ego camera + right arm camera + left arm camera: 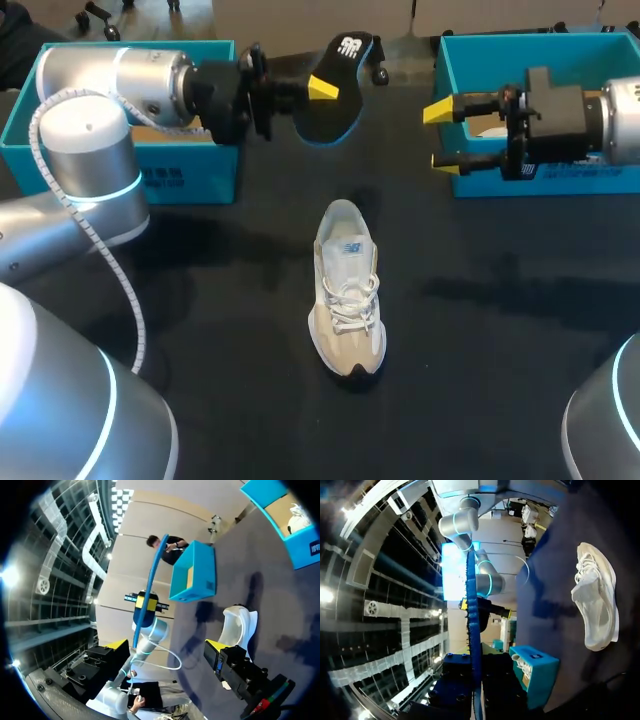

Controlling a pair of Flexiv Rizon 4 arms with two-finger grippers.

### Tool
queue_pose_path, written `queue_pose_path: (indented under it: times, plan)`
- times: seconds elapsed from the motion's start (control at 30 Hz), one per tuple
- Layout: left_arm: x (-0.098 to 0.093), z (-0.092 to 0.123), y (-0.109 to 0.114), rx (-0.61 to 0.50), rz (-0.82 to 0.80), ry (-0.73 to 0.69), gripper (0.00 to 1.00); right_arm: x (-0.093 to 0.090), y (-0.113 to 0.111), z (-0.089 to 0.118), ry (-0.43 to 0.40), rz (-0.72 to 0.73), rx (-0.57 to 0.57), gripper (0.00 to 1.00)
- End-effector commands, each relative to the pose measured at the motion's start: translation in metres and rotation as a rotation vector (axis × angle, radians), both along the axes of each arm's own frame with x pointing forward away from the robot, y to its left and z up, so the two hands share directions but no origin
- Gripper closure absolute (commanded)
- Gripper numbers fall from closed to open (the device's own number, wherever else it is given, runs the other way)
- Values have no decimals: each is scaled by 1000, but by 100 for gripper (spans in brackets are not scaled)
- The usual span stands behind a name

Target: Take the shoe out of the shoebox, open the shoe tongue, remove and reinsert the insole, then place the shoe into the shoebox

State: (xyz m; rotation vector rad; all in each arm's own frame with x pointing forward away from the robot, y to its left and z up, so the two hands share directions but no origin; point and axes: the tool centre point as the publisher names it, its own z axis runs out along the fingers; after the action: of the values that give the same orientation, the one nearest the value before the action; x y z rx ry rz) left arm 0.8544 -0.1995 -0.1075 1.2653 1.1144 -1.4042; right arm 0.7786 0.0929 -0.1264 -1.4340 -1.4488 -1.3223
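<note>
The left claw (318,88) is clamped on the insole (335,70) and holds it roughly flat in the air, well above the tabletop (220,330). Gripped at the side near the middle like this, about half of the insole's length juts out to each side of the fingers. I judge that suits sliding it back into the shoe (347,290), or passing it across. The shoe sits on the tabletop below both claws and nearer the robot, toe toward me, with its opening facing up (the tongue seems pulled forward, but I cannot be sure). That leaves its mouth ready to take the insole. By my reading the removal is done and the reinsertion is not yet begun.

The right claw (443,137) faces the left one from across the middle, its fingers wide apart and gripping nothing. From its wrist the insole shows edge-on straight ahead. Both forearms lie roughly level, wrists pointing at each other. The left arm passes in front of one box (190,170), the right in front of the other box (560,180)
</note>
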Motion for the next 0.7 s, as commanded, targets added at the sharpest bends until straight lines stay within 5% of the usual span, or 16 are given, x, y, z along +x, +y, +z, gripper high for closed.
queue_pose_path:
  times: [0.03, 0.7]
  plan:
    - [-4, -5, -2, -12, 28, -41, 100, 3, 6, 0, -9, -7, 0, 0]
    - [-1, -18, -16, -31, 98, -172, 100, 18, 26, 5, -22, 28, -2, 0]
